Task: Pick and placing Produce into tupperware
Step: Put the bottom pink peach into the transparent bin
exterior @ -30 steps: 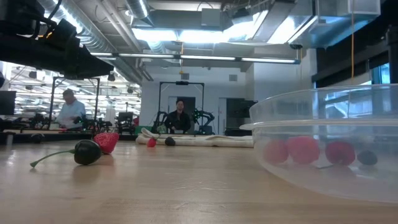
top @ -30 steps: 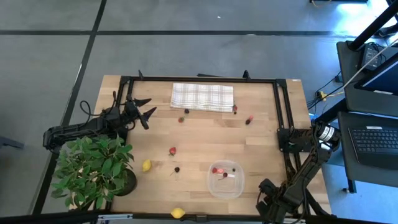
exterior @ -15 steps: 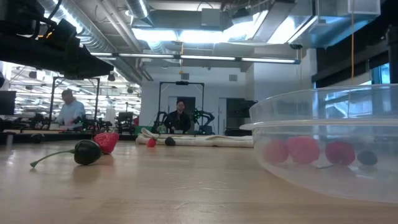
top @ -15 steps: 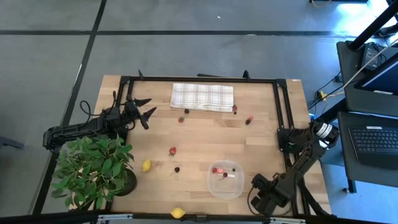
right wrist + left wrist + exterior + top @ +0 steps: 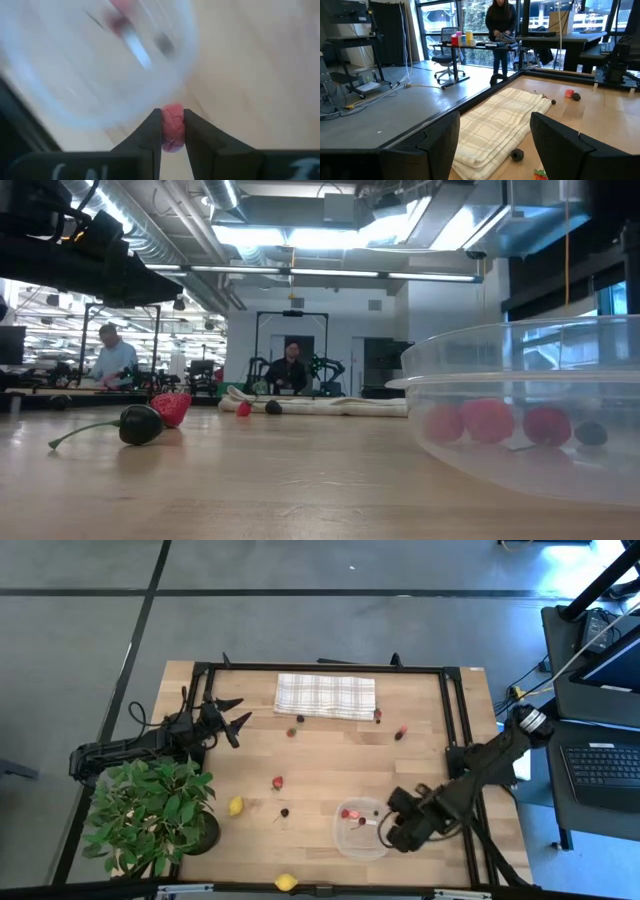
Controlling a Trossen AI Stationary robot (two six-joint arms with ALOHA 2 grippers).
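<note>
Right claw nearer tupperware — one berry

floor: grey, crossed by dark lines, upper part of the high view
ceiling: exposed ducts and strip lights, top of the low view
windows: tall panes, upper centre of the left wrist view
office chair: beside a desk bearing coloured cups
laptop: right edge of the high view

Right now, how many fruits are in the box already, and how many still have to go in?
Done: a few red pieces lie in the tupperware.
In hand: the right gripper pinches a pink-red berry beside it.
Left: two lemons and several small berries scattered on the table. The left gripper waits open near the cloth.
</note>
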